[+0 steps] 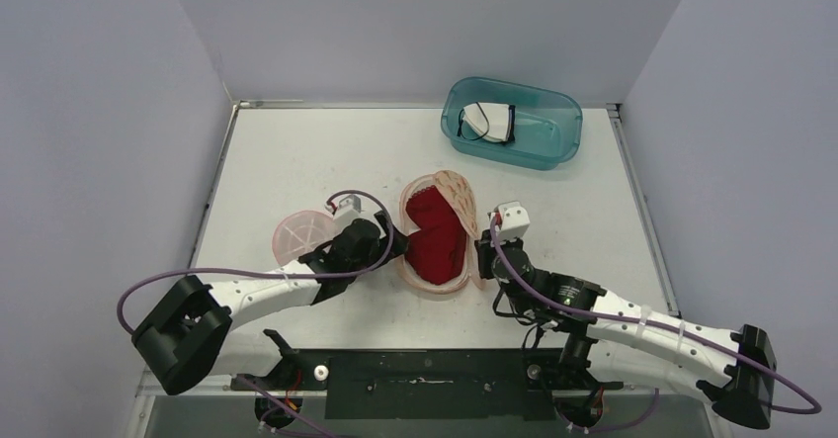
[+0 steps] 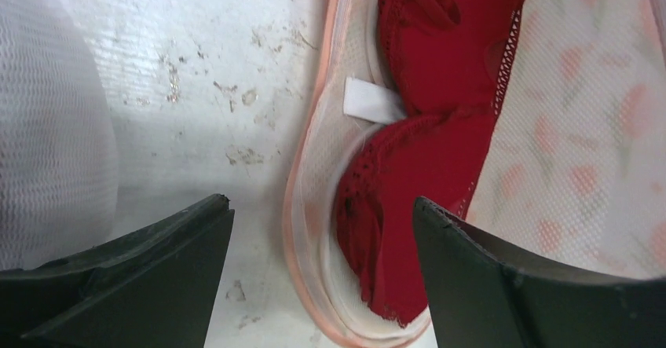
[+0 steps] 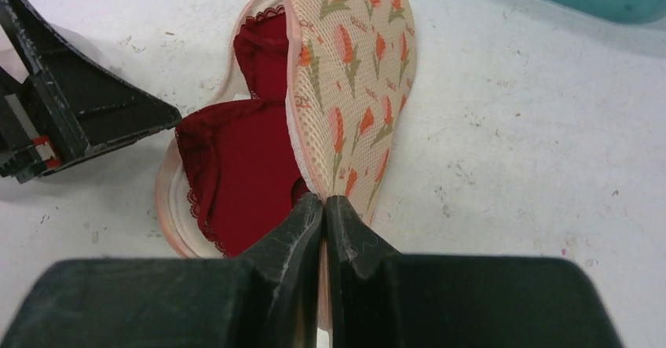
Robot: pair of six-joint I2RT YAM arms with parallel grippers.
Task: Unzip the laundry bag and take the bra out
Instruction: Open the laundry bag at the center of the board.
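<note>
The laundry bag (image 1: 457, 199) lies open mid-table, a peach mesh shell with a tulip-print lid (image 3: 349, 73). A red lace bra (image 1: 433, 240) lies inside it, also in the left wrist view (image 2: 428, 120) and the right wrist view (image 3: 236, 167). My right gripper (image 3: 324, 203) is shut on the edge of the lid and holds it up on edge. My left gripper (image 2: 322, 222) is open, its jaws straddling the bag's near rim (image 2: 306, 206) and the bra's edge, just left of the bag (image 1: 380, 245).
A teal tub (image 1: 512, 122) holding a white garment with black straps stands at the back right. A second pink mesh bag (image 1: 299, 235) lies left of the left gripper. The table's side rails run at left and right.
</note>
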